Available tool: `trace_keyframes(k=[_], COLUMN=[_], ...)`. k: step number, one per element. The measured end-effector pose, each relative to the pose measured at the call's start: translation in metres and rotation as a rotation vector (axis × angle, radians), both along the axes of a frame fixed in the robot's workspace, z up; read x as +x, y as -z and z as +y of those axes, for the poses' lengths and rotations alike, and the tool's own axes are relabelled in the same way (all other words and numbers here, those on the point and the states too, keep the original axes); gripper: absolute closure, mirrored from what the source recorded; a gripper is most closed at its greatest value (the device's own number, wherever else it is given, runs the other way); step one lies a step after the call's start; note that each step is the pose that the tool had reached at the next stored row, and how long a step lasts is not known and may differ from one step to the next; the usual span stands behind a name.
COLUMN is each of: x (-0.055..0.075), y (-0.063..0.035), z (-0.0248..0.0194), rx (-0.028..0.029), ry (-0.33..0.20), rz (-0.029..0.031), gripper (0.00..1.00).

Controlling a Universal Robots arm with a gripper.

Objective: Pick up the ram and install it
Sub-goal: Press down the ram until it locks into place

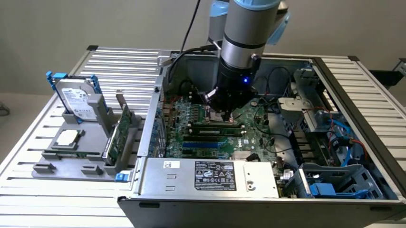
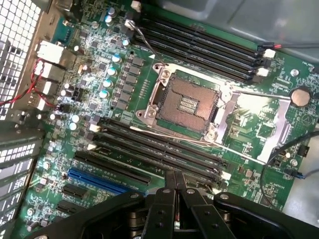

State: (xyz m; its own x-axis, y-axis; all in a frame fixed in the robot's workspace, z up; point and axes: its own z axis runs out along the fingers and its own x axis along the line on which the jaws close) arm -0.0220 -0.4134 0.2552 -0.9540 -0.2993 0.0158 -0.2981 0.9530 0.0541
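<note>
Inside the open computer case, the black gripper (image 2: 175,180), fingers together, hovers near the thin green ram stick (image 1: 217,125): light, stiff, fragile, best held by its long edges.

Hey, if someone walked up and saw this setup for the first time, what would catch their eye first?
Probably the big grey robot arm reaching down into the open computer case, its shut gripper low over the green motherboard by the black memory slots. Next, the empty metal CPU socket in the middle of the board. On the exterior view's left, a hard drive stands upright in a grey holder.
</note>
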Motion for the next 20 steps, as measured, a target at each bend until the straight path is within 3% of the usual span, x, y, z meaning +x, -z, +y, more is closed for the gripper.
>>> trace_keyframes(k=[11,12,13,14,20], x=[0.0,0.0,0.0,-0.001,-0.003], y=[-0.001,-0.0013,-0.0018,-0.002,-0.002], z=[-0.0001,-0.0013,-0.0072,-0.0092,-0.0113], rx=[-0.0001,-0.0003,-0.0002,-0.0003,-0.0002], ry=[0.141,0.152,0.153,0.154,0.174], rz=[0.0,0.0,0.0,0.0,0.0], gripper=[0.89,0.89,0.89,0.89,0.89])
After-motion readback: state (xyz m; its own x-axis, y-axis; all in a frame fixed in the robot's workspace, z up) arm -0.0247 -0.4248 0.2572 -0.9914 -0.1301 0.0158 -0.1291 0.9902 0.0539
